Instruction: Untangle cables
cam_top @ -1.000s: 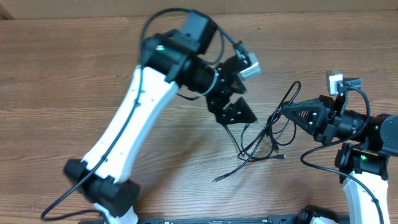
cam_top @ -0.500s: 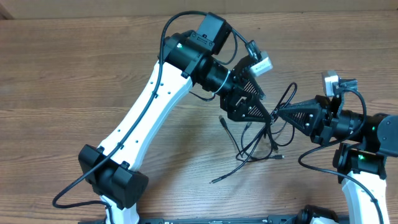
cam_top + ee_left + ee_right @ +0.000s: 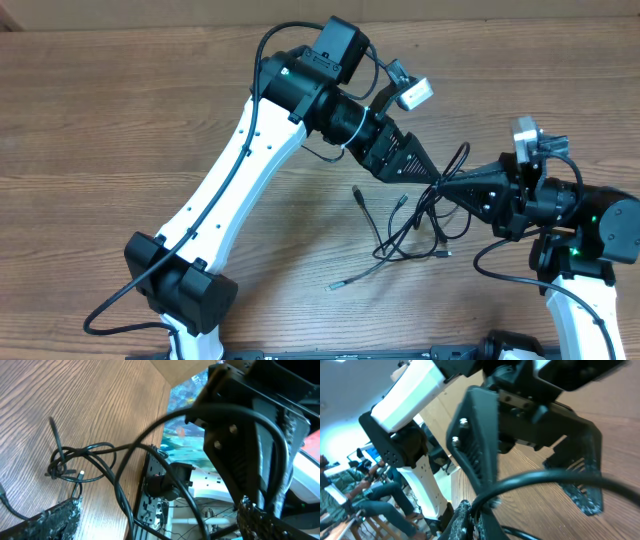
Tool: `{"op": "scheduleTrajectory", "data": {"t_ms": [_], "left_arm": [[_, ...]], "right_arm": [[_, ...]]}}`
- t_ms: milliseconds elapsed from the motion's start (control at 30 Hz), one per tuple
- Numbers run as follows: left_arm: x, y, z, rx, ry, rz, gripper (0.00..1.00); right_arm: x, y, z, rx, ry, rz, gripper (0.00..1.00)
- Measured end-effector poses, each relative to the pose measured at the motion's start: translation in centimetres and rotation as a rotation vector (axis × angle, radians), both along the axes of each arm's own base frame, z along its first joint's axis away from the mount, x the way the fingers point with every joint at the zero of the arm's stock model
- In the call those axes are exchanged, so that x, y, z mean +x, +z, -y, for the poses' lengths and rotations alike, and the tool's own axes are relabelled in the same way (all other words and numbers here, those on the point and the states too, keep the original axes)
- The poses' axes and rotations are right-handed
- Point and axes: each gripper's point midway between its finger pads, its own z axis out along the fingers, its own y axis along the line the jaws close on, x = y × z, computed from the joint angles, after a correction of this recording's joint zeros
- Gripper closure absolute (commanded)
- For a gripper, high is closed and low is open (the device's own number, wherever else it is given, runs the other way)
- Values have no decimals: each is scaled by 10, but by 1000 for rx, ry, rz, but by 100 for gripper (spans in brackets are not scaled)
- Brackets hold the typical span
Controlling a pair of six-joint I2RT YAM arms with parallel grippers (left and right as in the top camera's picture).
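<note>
Pinching the cables point(image 3: 405, 238), right end effector point(image 3: 443, 185) clamped tight, left end effector point(image 3: 426, 176) spread wide alongside

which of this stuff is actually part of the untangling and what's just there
Part of the job: thin black cables; right tool, shut on one of them; left tool, open.
Just there: thick arm cable; wooden table.

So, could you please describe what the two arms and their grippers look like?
Both arms have white links and black joint housings: the left arm, the right arm. The left gripper and right gripper are black, tapered wedges. Grey cameras top the wrists, black wiring loops alongside, and green lights glow on the joints.
</note>
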Motion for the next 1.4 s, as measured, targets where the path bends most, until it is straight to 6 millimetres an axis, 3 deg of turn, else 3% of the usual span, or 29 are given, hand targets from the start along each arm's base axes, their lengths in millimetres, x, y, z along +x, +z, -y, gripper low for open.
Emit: {"op": "scheduleTrajectory", "data": {"t_ms": [400,500,533,567,700,933,1033,1100,1400], "left_arm": [[-1,-10,-5,72,29,-26,0],[-8,-13,-6,93,18,-44,1],[-12,-14,-5,101,7,-49,13],[-15,-15,-4,105,-3,-49,16],[-27,-26,-2,169,-31,-18,11],[-39,-37,5,235,-67,41,13],[-39,-38,5,240,-64,44,30],[-39,-38,5,241,-67,48,58],[-40,-39,5,245,-70,52,90]], "right_arm": [[-2,0,-2,-2,11,8,96],[-2,0,-2,-1,11,7,96],[-2,1,-2,-1,10,8,96],[-2,1,-2,-1,10,8,96],[-2,1,-3,-2,11,8,96],[-2,1,-3,-2,11,9,96],[-2,1,-3,-2,11,8,96],[-2,1,-3,-1,11,8,96],[-2,1,-3,-2,11,9,96]]}}
